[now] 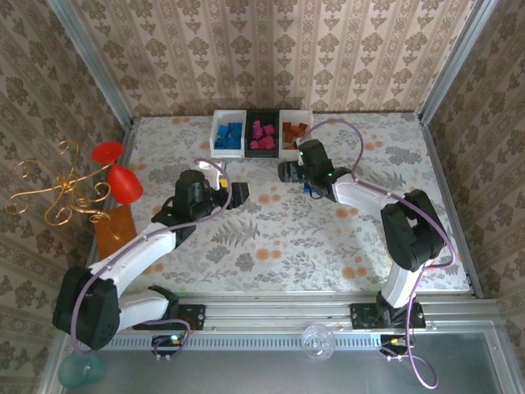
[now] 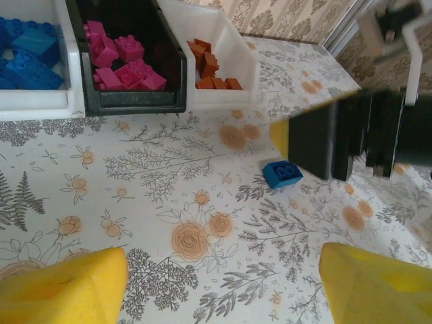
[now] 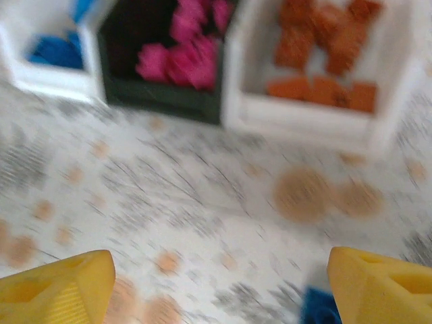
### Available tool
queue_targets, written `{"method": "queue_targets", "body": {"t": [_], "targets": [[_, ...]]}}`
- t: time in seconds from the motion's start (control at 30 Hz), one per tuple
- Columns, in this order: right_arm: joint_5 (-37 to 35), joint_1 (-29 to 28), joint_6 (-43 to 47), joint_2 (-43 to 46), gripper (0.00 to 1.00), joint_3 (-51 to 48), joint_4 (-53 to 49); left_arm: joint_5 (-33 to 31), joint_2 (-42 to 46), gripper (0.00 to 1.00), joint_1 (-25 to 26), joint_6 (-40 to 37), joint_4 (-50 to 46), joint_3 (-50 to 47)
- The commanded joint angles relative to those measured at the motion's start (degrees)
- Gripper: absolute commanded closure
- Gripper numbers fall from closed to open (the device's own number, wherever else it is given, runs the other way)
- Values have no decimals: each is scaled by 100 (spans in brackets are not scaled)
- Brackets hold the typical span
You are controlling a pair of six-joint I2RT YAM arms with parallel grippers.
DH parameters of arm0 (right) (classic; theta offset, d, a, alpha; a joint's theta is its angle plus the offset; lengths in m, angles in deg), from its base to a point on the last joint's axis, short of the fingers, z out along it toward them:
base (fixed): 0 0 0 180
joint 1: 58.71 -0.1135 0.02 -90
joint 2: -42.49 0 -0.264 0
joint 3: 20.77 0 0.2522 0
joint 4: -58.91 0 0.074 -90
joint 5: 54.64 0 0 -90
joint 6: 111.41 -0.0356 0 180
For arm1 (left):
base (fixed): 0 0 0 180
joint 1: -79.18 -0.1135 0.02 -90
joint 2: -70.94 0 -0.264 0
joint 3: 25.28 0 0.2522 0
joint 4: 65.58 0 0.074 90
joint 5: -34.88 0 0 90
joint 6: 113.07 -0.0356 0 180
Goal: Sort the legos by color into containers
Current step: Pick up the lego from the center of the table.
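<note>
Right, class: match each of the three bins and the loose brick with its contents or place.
1 left white bin
2 black bin
3 right white bin
4 loose blue brick

A orange-brown bricks inside
B on the table, outside the bins
C blue bricks inside
D magenta bricks inside

Pairs: 1-C, 2-D, 3-A, 4-B
</note>
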Motion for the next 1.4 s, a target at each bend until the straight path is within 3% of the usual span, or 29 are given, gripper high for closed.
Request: {"method": "queue_targets", "body": {"t": [0.0,0.33,0.7,1.07,1.37], "targets": [[-400,108,125,287,15,-267,-463,-50,-193,24,53,-225,613,-23],[-509,148,42,214,13,-446,-1098,-381,-770,24,432,-774,1121,-293],[-167,360,-286,-475,13,64,-1527,-505,-625,23,477,-919,1156,-521],[-177,434,-318,-1292,32,712,-1645,-575,-589,23,478,-961,1065,-521],[18,442,-256,-1087,47,803,-1572,-1063,-368,23,445,-998,860,-569]]}}
